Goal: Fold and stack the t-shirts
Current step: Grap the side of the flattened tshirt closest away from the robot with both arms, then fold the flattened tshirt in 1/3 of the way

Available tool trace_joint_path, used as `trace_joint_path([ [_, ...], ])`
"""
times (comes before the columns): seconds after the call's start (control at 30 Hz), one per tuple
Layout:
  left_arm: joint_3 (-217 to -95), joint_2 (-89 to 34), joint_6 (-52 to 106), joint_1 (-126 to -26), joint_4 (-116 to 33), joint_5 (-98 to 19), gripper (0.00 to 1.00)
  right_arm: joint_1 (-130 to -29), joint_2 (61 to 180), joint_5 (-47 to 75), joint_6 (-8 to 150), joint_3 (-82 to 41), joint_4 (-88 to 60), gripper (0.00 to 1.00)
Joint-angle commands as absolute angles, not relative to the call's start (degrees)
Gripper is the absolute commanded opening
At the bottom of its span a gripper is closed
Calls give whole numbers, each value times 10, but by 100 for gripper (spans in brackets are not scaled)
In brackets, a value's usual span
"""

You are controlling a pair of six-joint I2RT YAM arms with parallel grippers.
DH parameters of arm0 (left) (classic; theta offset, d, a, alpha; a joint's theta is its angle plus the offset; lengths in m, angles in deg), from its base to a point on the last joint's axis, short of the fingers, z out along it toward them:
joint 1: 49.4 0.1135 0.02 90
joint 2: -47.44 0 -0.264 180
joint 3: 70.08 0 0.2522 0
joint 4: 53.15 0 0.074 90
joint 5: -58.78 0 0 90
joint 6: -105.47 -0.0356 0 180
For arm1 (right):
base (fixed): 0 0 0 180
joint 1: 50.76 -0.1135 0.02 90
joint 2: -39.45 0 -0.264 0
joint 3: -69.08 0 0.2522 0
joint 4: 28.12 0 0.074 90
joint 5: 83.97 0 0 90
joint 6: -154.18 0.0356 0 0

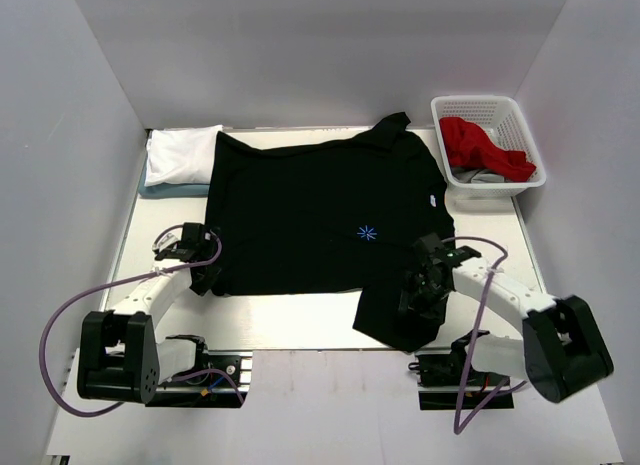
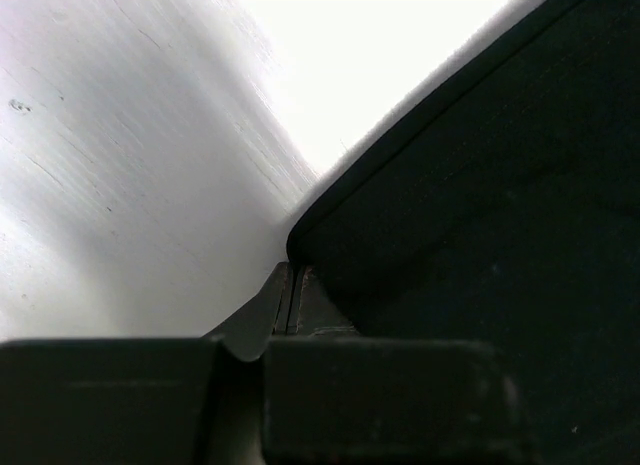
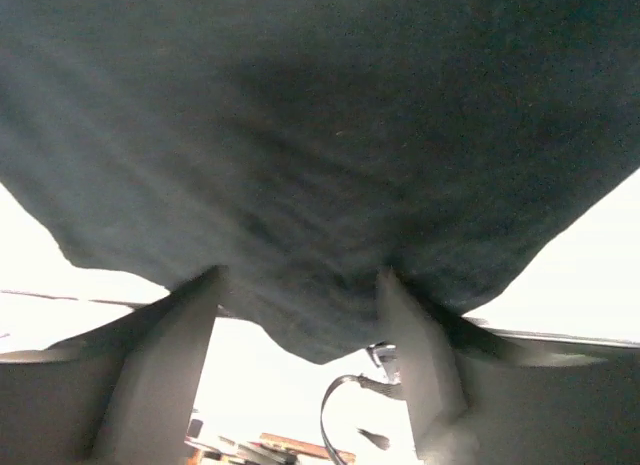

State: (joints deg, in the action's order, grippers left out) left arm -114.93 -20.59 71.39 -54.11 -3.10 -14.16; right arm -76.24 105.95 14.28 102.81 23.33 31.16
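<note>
A black t-shirt [image 1: 320,210] with a small blue mark [image 1: 367,232] lies spread flat on the table. My left gripper [image 1: 205,273] is at its near left corner. In the left wrist view the gripper [image 2: 288,275] is shut, pinching the corner of the shirt [image 2: 480,215]. My right gripper [image 1: 420,293] is over the near right flap of the shirt. In the right wrist view it [image 3: 300,280] is open, and black cloth [image 3: 320,135] drapes across and between its fingers [image 3: 175,335]. Folded white [image 1: 183,150] and light blue-grey [image 1: 160,190] t-shirts are stacked at the back left.
A white mesh basket [image 1: 520,185] at the back right holds red cloth [image 1: 480,147] and some grey cloth. White walls close in the table on the left, back and right. The arm bases and purple cables sit at the near edge.
</note>
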Motion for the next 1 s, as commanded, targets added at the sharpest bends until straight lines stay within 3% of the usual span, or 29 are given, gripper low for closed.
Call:
trace_joint_path([
  [0.0,-1141,-182,709,-541,-20,-157,0,-779,1097,117,1054,234,306,63],
  [0.07,-1141,-173,709,-541,-15,-163,0,-788,1117,102,1056,232,295,52],
  [0.13,-1147,-166,709,-541,-9,-163,0,-791,1138,90,1055,229,286,50],
  [0.23,-1147,-160,709,-541,-4,-163,0,-796,1150,74,1060,220,262,13],
  [0.3,-1152,-160,709,-541,2,-163,0,-795,1149,68,1055,212,252,0],
  [0.77,-1241,-143,693,-546,17,-191,0,-786,1136,5,1020,21,275,0],
  [0.97,-1302,-176,687,-546,2,-175,0,-765,1169,-18,1019,-41,201,0],
])
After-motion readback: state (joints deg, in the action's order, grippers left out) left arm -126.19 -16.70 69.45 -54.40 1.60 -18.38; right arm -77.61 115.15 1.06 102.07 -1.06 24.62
